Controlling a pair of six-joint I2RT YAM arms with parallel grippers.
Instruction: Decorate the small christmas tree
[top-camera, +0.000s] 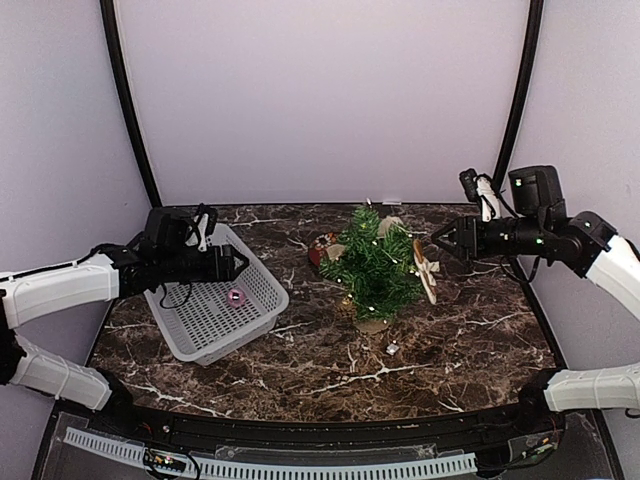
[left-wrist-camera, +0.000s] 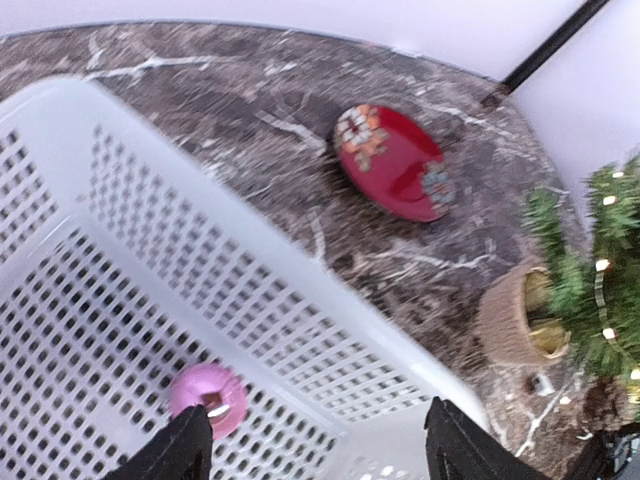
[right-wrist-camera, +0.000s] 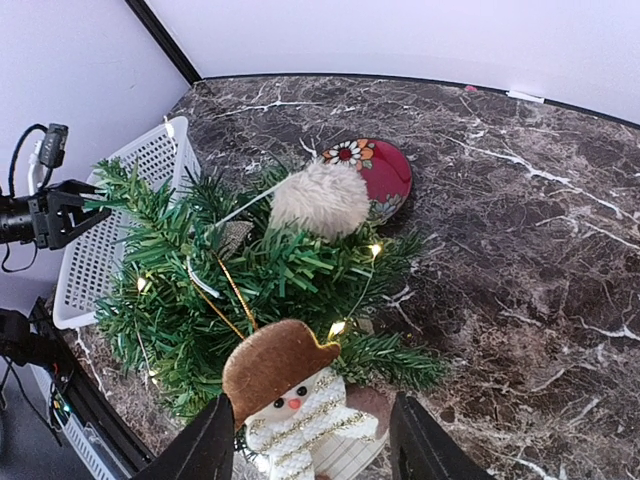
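The small christmas tree (top-camera: 372, 268) stands mid-table in a beige pot (left-wrist-camera: 515, 318), its lights lit. A snowman ornament (right-wrist-camera: 292, 402) with a brown hat hangs from it by a gold cord, and a fluffy beige ball (right-wrist-camera: 320, 197) sits near the top. My right gripper (right-wrist-camera: 315, 452) is open just right of the tree, and the snowman hangs in front of its spread jaws, clear of the right finger. My left gripper (left-wrist-camera: 315, 455) is open over the white basket (left-wrist-camera: 120, 250), empty. A pink round ornament (left-wrist-camera: 207, 398) lies in the basket beside its left finger (left-wrist-camera: 185, 450).
A red round plate (left-wrist-camera: 392, 162) with flower patterns lies behind the tree, between it and the basket (top-camera: 262, 272). A small white item (top-camera: 392, 348) lies on the marble in front of the tree. White walls close in the table's back and sides.
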